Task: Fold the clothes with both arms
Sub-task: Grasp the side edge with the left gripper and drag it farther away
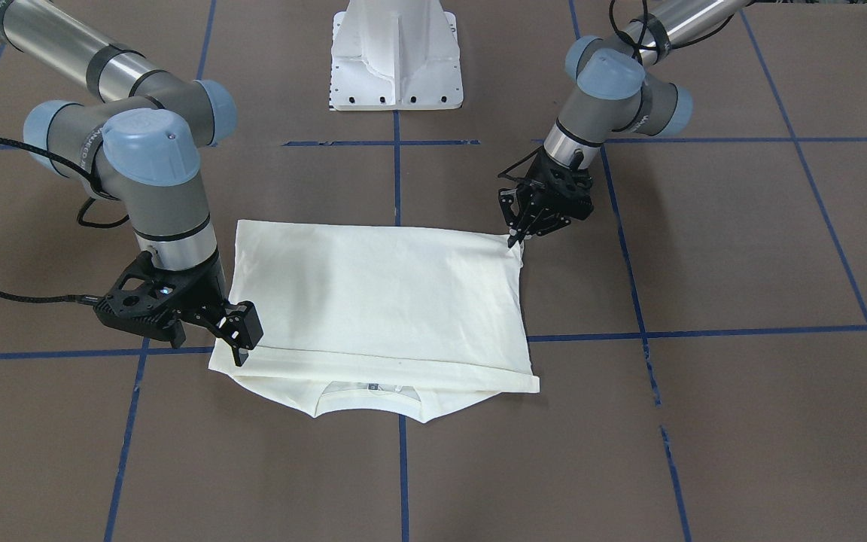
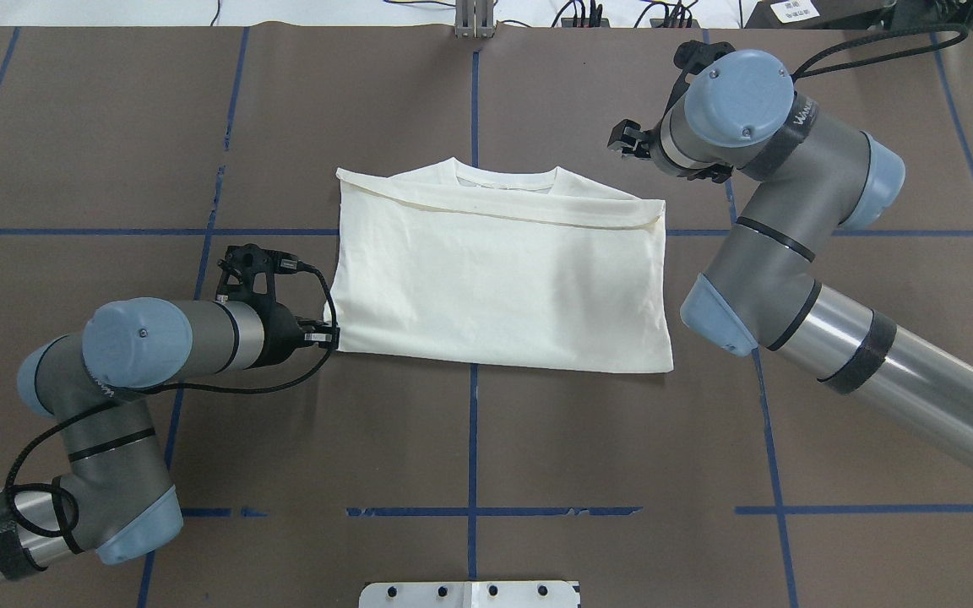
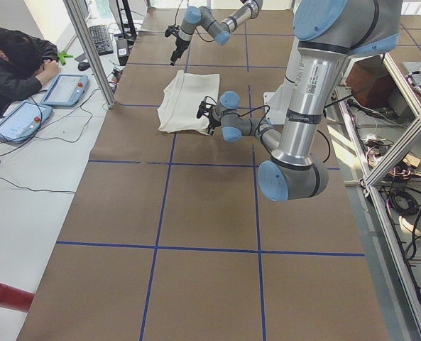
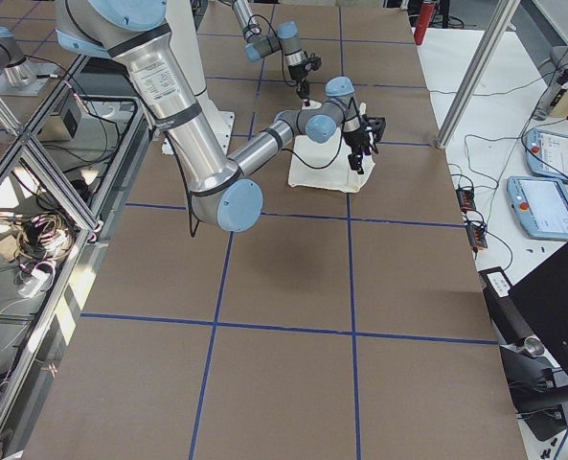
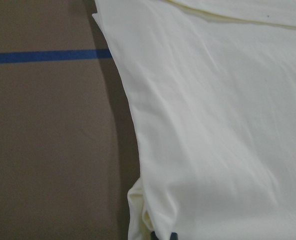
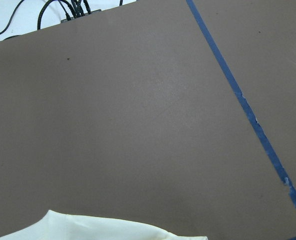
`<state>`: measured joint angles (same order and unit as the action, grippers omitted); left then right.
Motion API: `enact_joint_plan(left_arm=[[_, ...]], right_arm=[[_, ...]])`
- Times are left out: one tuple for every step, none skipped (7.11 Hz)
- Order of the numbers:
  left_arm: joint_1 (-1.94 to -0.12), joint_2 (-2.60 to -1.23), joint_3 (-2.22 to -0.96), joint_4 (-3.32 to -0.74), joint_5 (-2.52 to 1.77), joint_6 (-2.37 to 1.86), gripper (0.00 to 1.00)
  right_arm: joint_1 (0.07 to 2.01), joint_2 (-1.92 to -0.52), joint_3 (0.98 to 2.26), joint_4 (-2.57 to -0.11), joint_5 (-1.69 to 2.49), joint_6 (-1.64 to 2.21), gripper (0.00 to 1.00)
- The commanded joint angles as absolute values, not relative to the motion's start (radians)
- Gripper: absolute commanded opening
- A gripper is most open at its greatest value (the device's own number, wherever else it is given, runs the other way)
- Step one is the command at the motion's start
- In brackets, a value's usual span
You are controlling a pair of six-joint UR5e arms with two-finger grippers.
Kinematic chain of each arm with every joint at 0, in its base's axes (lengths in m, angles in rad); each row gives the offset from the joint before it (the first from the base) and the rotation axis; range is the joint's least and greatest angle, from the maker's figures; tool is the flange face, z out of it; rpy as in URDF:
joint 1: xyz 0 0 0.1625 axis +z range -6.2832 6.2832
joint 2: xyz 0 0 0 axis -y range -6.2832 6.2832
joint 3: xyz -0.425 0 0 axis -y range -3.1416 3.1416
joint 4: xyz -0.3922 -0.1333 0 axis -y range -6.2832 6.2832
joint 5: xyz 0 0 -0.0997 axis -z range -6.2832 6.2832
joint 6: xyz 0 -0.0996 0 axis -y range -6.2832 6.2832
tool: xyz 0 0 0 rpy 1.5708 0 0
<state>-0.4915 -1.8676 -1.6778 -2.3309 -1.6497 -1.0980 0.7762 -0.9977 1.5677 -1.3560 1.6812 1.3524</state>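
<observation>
Half-folded cream shirt [image 1: 373,301] lies flat between both grippers. Left gripper [image 1: 513,239] pinches the corner at its tips. Right gripper [image 1: 241,346] hangs spread and empty over the opposite corner – the left likely drags and turns the shirt alone next, then lets go.

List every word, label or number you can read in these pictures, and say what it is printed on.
Nothing reads clearly.
Lettering on the right arm: blurred, unreadable.
Lettering on the left arm: too small.
Neck tag inside the shirt: too small.
White label at the far edge: too small.
</observation>
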Motion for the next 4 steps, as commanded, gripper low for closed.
enact_joint_plan(left_arm=[[-0.607,-1.865,-1.645,-2.326,-1.657,-0.943,0.00],[-0.696,-1.882,-1.568,-2.330,-1.661,-0.855,0.00],[-0.778,-1.964,-1.455,-2.330,-1.661,-0.777,0.00],[-0.854,-2.091,-1.286,-2.330,-1.666,-0.715,0.00]], right_arm=[[0.776,-0.997,1.568,-1.356,1.681,1.350,1.00],[0.776,-0.994,1.568,-1.356,1.681,1.356,1.00],[0.775,-0.993,1.569,-1.356,1.681,1.356,1.00],[0.775,-0.991,1.569,-1.356,1.681,1.358,1.00]])
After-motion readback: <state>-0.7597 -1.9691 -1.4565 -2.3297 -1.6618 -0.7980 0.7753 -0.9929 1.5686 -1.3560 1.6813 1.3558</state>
